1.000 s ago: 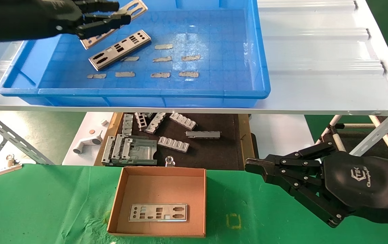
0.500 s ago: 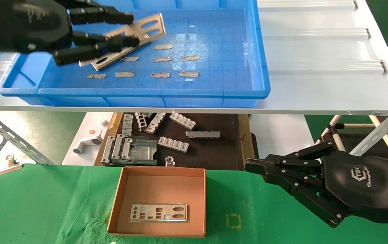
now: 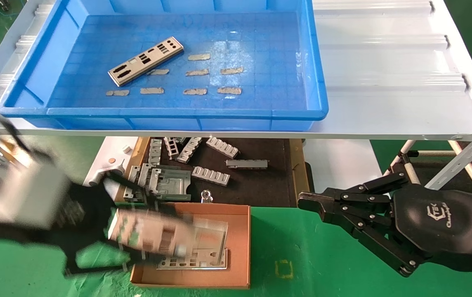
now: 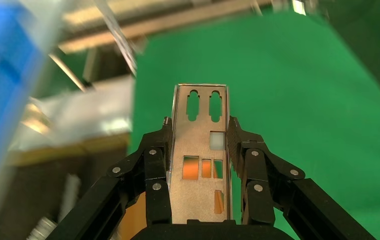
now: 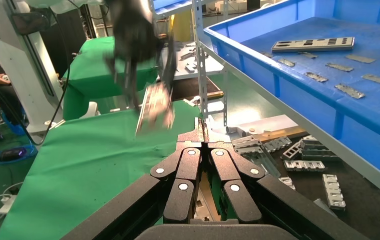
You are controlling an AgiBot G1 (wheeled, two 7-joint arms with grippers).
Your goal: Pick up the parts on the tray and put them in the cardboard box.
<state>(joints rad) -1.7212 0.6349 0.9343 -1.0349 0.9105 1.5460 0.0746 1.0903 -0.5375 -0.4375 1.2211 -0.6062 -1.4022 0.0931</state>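
Observation:
My left gripper (image 3: 161, 237) is low at the left, shut on a silver plate (image 3: 137, 231) that hangs over the left part of the cardboard box (image 3: 242, 247). In the left wrist view the fingers (image 4: 158, 160) clamp the plate (image 4: 200, 170) by its long edges, and orange cardboard shows through its cutouts. One plate (image 3: 194, 260) lies flat inside the box. Another plate (image 3: 146, 61) lies at the back left of the blue tray (image 3: 178, 113). My right gripper (image 3: 302, 202) hangs shut and empty to the right of the box, above the green cloth.
Small grey tape scraps (image 3: 197, 72) lie on the tray floor. Ribbed grey brackets (image 3: 211, 175) sit on a dark mat below the white shelf (image 3: 384, 82), behind the box. Green cloth (image 3: 302, 268) covers the table around the box.
My left gripper has lifted one plate out of the tray and swung it down over the cardboard box. One plate stays in the tray. The right arm has not moved.

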